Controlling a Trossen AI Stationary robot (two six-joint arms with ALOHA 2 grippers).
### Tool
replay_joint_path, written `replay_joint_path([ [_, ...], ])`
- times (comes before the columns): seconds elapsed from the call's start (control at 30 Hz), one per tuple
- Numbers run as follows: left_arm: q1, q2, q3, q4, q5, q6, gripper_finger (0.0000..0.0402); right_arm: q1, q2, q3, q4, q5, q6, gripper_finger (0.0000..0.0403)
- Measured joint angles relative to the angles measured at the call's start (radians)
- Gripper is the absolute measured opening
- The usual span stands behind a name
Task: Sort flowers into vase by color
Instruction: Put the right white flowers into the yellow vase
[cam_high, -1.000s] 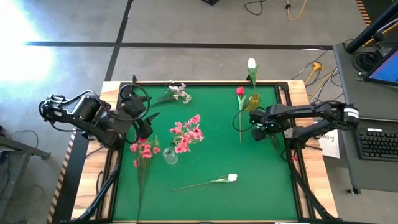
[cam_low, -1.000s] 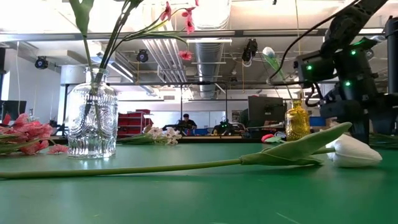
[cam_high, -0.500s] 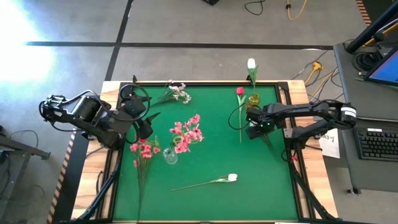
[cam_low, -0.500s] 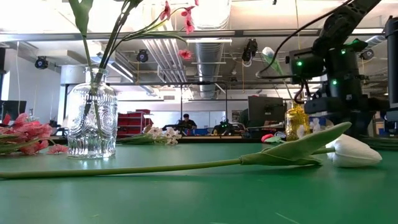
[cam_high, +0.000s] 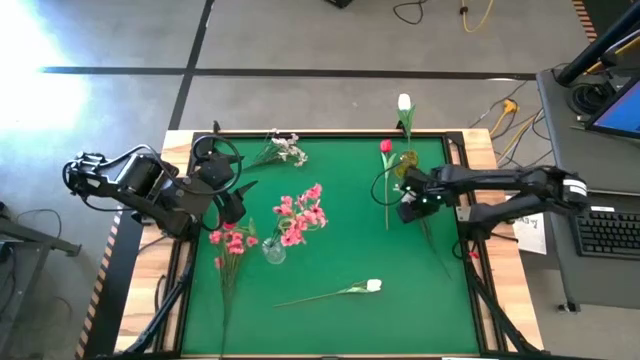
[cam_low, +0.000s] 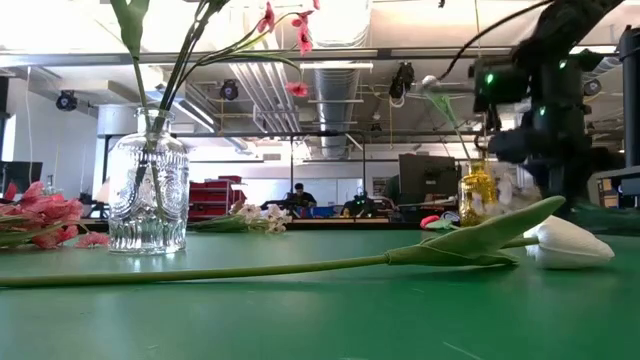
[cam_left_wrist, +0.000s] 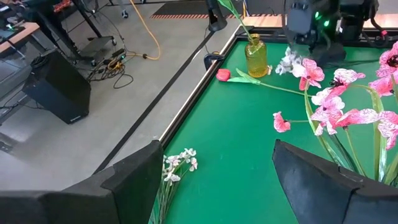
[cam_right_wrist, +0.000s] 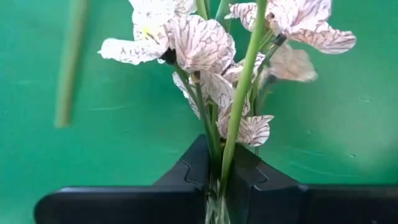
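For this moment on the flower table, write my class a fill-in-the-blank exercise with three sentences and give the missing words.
1. The right gripper is shut on a spray of ____ blossoms.
2. The clear glass vase holds ____ flowers.
3. The small vase by the red tulip is made of ____ glass.

Missing words: white; pink; yellow

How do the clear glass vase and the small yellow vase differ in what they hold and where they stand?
The clear glass vase stands left of the mat's middle and holds pink blossom sprays; the yellow vase stands at the far edge on the right and holds one white tulip. In the low view the clear vase is wide, the yellow one narrow. Both stand upright on the green mat.
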Motion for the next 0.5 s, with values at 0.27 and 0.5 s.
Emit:
replay_joint_path([
  [0.27, 0.0, 0.0, 0.0, 0.0, 0.0, 0.003, 0.0285, 0.016, -0.217, 0.033, 0.206, 0.0, -0.035, 0.0027],
  [0.5, 0.0, 0.0, 0.0, 0.0, 0.0, 0.003, 0.0285, 0.022, -0.335, 0.033, 0.616, 0.06, -0.242, 0.0028],
])
